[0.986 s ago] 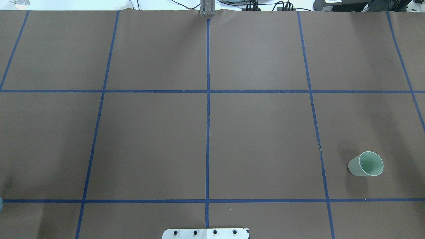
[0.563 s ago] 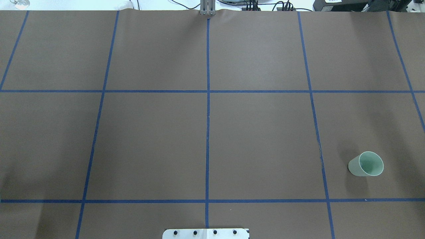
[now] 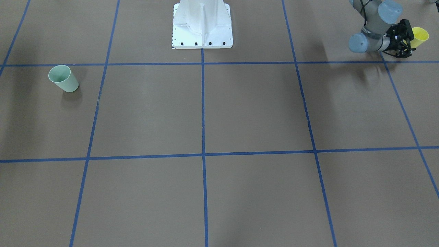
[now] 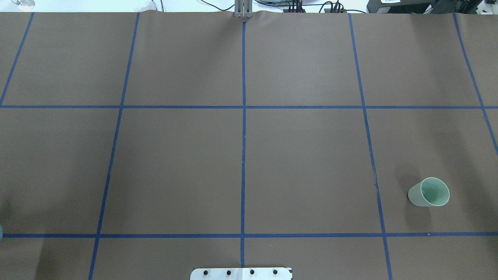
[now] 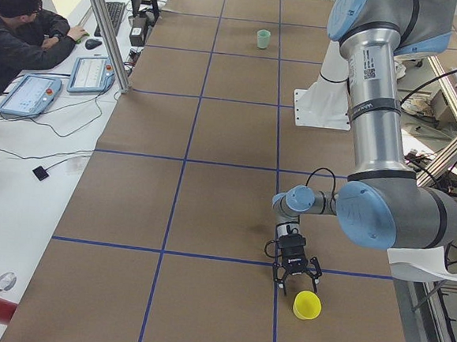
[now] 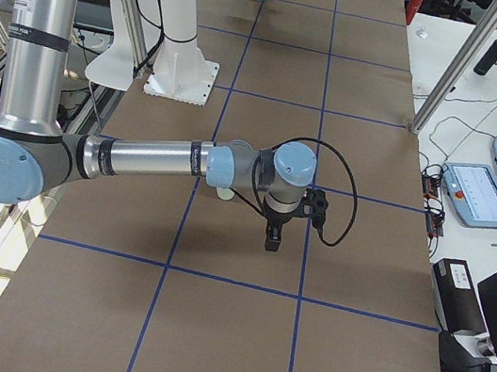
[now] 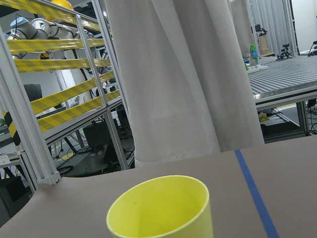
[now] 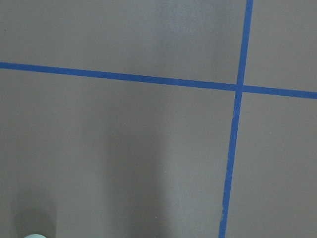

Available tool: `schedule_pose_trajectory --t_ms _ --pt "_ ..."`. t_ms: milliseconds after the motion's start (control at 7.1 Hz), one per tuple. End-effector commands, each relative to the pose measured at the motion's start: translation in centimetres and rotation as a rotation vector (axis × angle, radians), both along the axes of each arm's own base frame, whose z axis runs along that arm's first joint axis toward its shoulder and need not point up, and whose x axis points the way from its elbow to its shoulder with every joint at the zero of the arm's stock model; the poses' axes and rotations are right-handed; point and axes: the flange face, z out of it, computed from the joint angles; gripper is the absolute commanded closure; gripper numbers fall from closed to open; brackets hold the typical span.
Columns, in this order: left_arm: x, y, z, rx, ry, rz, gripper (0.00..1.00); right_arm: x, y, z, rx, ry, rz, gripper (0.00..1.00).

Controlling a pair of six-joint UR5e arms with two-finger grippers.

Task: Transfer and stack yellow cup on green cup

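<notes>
Where left fingers (image 5: 283, 279) stand spread at yellow cup (image 3: 419, 36), upright at 8 o'clock on bench (image 4: 303, 155): advise closing gently mid-wall, lifting plumb. Green cup (image 4: 428, 193): upright, 4 o'clock. Right fingers (image 6: 271, 239): state cannot be told.

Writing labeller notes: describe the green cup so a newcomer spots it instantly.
On the brown table with its blue tape grid, go to the robot's right end. The green cup stands upright there alone, pale mint, unlike the bright yellow cup at the opposite end.
</notes>
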Motion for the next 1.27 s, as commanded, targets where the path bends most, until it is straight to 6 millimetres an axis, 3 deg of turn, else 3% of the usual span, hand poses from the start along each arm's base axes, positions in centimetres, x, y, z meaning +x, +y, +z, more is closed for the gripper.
schedule_pose_trajectory --t_ms 0,141,986,1127 --pt "-0.5 0.1 2.6 0.001 -0.034 -0.012 0.0 0.0 0.2 0.2 -0.006 -0.001 0.0 0.0" --pt "-0.9 0.2 3.8 0.003 -0.05 -0.025 0.0 0.0 0.2 0.1 -0.005 -0.005 -0.001 0.0" --pt "-2.5 0.7 6.4 0.022 -0.113 -0.085 0.0 0.0 0.3 -0.1 0.002 -0.002 0.0 0.0" --pt "-2.5 0.7 6.5 0.037 -0.121 -0.102 0.05 0.0 0.2 -0.2 0.005 -0.004 0.0 0.0"
